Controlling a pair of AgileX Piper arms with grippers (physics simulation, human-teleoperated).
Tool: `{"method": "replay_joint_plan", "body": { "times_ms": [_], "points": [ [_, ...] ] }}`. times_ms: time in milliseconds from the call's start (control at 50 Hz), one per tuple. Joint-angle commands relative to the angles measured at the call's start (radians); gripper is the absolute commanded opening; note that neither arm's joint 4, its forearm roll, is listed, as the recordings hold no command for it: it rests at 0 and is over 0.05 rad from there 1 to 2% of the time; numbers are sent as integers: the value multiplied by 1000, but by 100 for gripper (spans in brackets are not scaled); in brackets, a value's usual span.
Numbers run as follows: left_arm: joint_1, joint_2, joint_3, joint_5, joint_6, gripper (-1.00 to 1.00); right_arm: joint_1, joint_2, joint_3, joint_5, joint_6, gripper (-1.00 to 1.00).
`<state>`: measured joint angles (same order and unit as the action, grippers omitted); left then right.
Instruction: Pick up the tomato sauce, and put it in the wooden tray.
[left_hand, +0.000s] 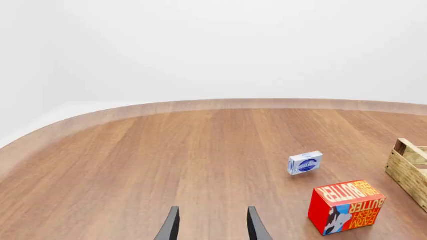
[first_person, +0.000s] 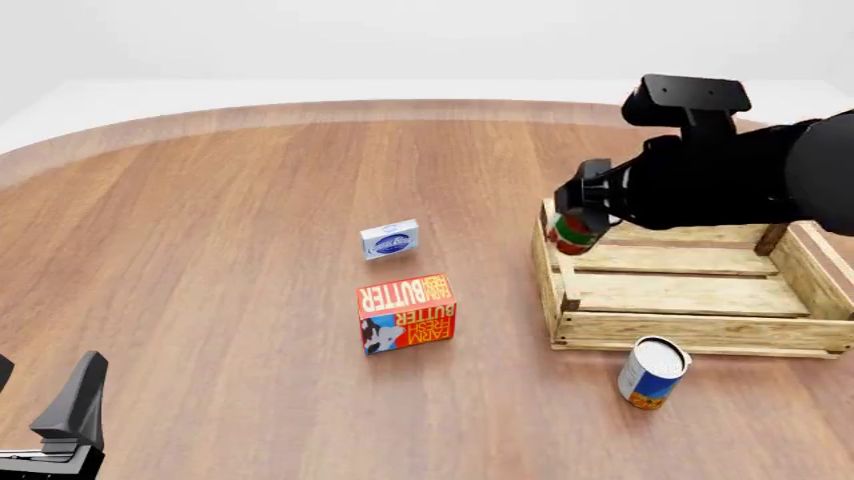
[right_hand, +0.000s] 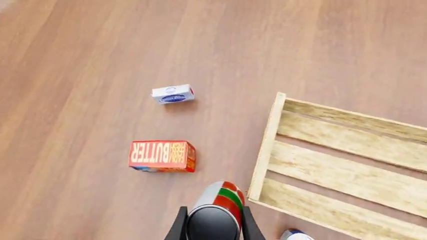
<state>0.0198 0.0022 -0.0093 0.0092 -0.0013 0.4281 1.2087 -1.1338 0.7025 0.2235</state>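
In the front view we see the right tool (first_person: 577, 222) in the right part of the frame, above the left edge of the wooden tray (first_person: 667, 293). Its two fingers are closed on the tomato sauce (first_person: 574, 233), which hangs in the air and does not touch the desk (first_person: 200, 250) or the tray. In the right wrist view the can (right_hand: 217, 212) sits at the bottom centre of the frame between the two dark fingers (right_hand: 179, 226), with its red, green and white label visible, and the left rim of the tray (right_hand: 267, 145) is just to its right, higher up.

The left tool (left_hand: 212, 225) appears at the bottom centre of the left wrist view. Its two fingers stand apart with only bare desk between them, so it holds nothing. In the front view it is at the lower left corner (first_person: 60, 425), well apart from all the objects.

On the desk, near the centre of the front view, stands a red butter box (first_person: 406, 313). A small blue and white box (first_person: 390, 240) lies a little above it in the frame. A blue, white and orange can (first_person: 653, 372) lies on the desk just below the front wall of the tray, at the lower right.
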Motion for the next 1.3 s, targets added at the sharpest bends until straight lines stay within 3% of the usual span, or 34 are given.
{"method": "replay_joint_plan", "body": {
  "times_ms": [20,280,320,400,520,720,800,1300],
  "points": [
    [-20,0,0,0,0,100,-136,-5,-54,33,-22,-100],
    [-20,0,0,0,0,100,-272,86,-61,-9,-61,-100],
    [-20,0,0,0,0,100,-289,127,-53,-21,-46,-100],
    [-20,0,0,0,0,100,-345,166,-49,-60,-92,-100],
    [-20,0,0,0,0,100,-388,241,-40,-104,-92,-100],
    [-20,0,0,0,0,100,-503,328,14,-203,-163,-100],
    [-20,0,0,0,0,100,-519,355,7,-215,-145,-100],
    [-20,0,0,0,0,100,-550,477,50,-327,-189,-100]
  ]
}}
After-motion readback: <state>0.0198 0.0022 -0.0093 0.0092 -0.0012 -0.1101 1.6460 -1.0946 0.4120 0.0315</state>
